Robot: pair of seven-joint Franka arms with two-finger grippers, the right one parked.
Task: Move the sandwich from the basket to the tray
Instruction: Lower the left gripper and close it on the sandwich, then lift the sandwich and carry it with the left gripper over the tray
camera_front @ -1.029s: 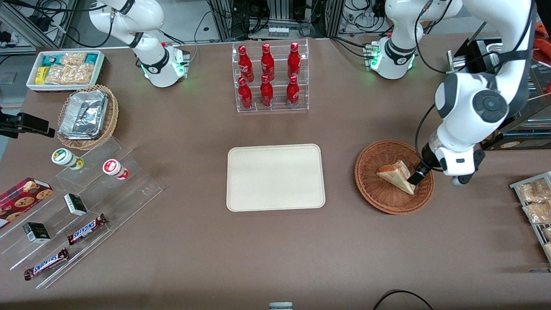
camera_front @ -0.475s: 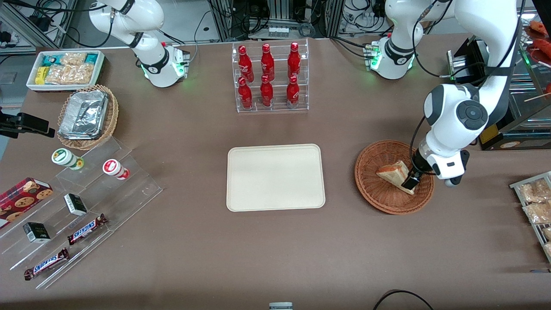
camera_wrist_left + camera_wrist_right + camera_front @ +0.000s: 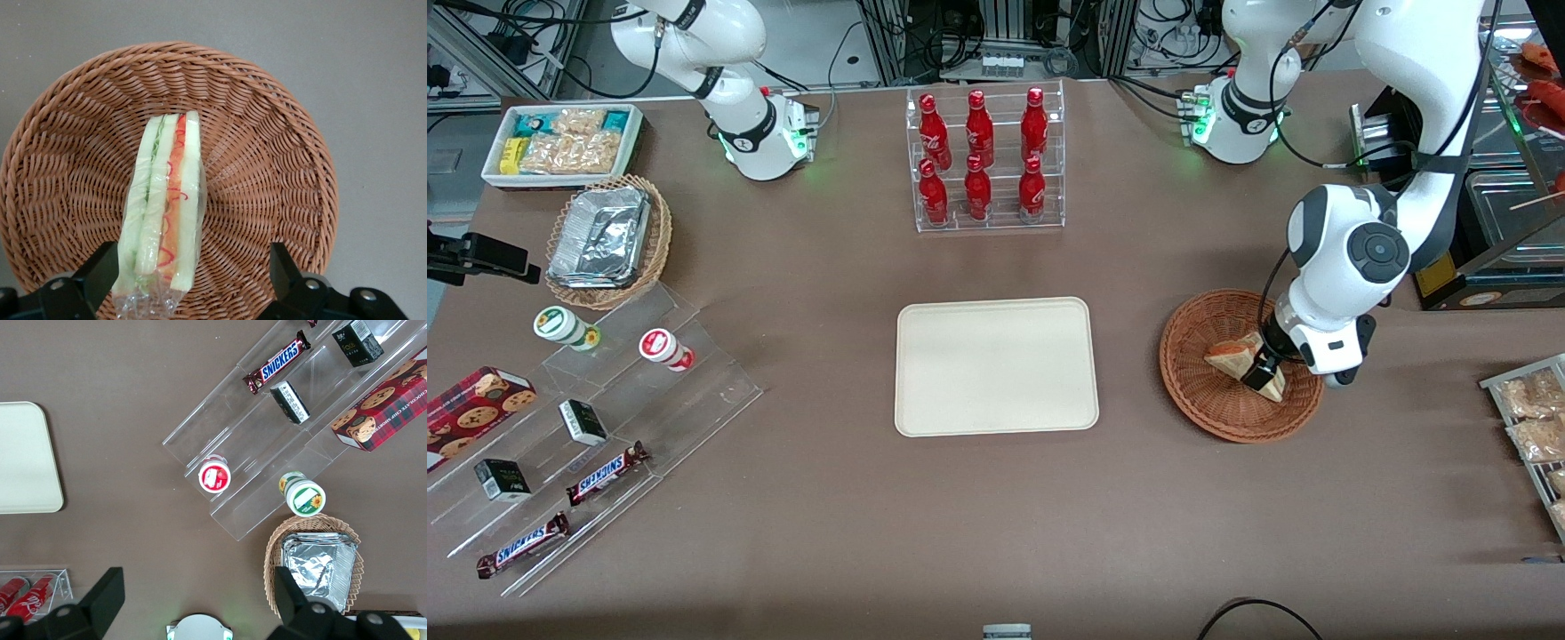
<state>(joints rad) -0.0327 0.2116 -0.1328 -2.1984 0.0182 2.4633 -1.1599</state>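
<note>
Reddish-brown wicker is filling most of the wrist picture, where the round, shallow woven basket (image 3: 267, 167) is cradling the small triangular wedge of white-bread sandwich (image 3: 163, 207), which is standing on edge with its red and green filling stripes facing the camera. From the front camera, the same sandwich (image 3: 1240, 357) is sitting in the basket (image 3: 1200, 391) in the right half of the frame, and the left arm's two-finger gripper (image 3: 1264, 374) is hanging low over the wedge's wider end. Its fingers (image 3: 100, 273) are standing wide, still above the sandwich, and neither appears to be pressing the bread, so nothing is being held. The step in hand, to my eye, is the grasp itself. To do it well, the arm should be sinking a little deeper so the pads are meeting the flat bread faces rather than the clear wrap at the wedge's tip, then closing gently, since soft bread is likely to crush or slip. Keeping the wedge centred between the fingers should be stopping it from toppling against the sloped wicker wall. A straight lift clear of the rim would then be opening the way to the flat, cream-coloured rectangular tray (image 3: 996, 366), which is lying at the middle of the frame, well apart from the basket toward the parked arm's end.
</note>
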